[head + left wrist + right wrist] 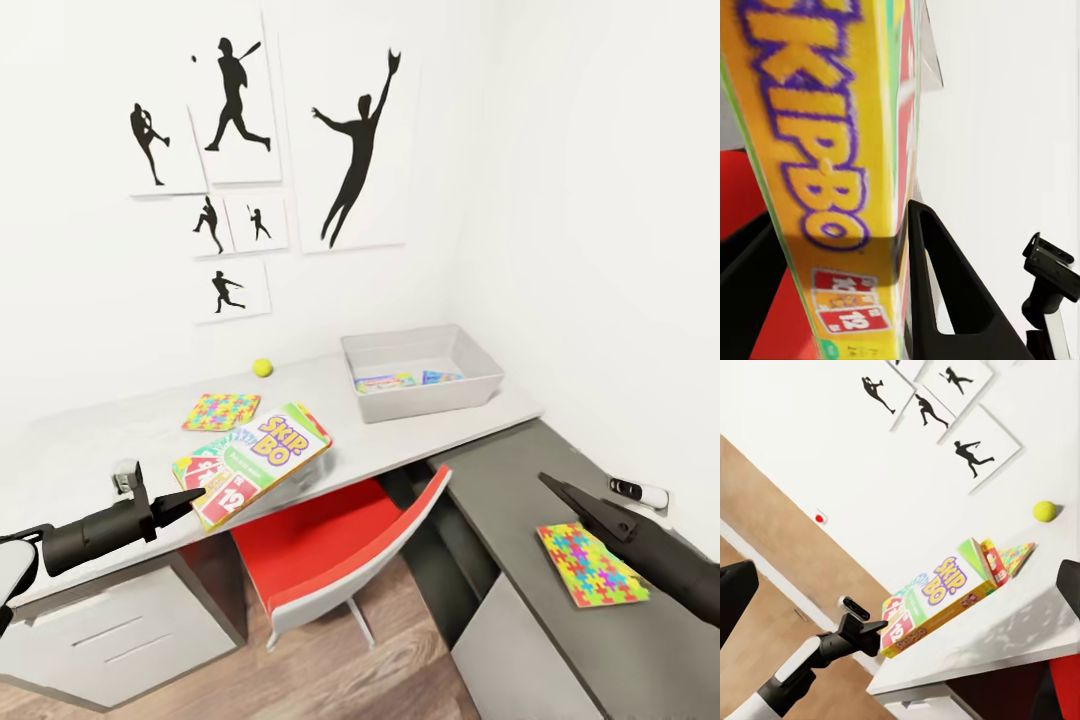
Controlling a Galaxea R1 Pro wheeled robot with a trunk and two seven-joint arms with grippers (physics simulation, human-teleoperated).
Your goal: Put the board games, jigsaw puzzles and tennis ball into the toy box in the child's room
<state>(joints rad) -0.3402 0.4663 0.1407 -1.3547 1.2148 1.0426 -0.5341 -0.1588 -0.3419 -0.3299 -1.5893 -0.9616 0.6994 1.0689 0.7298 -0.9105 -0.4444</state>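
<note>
My left gripper (192,500) is shut on one corner of the Skip-Bo board game (255,462), a yellow, green and red box held tilted over the front edge of the table (90,450). In the left wrist view the box (832,150) sits between the black fingers (945,300). One jigsaw puzzle (221,411) lies flat on the table behind it, and the tennis ball (262,367) rests near the wall. The grey toy box (475,385) stands at the table's right end with two flat colourful items inside. My right gripper (552,486) hangs open above the second jigsaw puzzle (590,563).
That second puzzle lies on a lower dark-grey cabinet (500,480) at the right. A red chair (340,545) is tucked under the table. White drawers (110,630) stand below my left arm. Silhouette pictures (240,110) hang on the wall.
</note>
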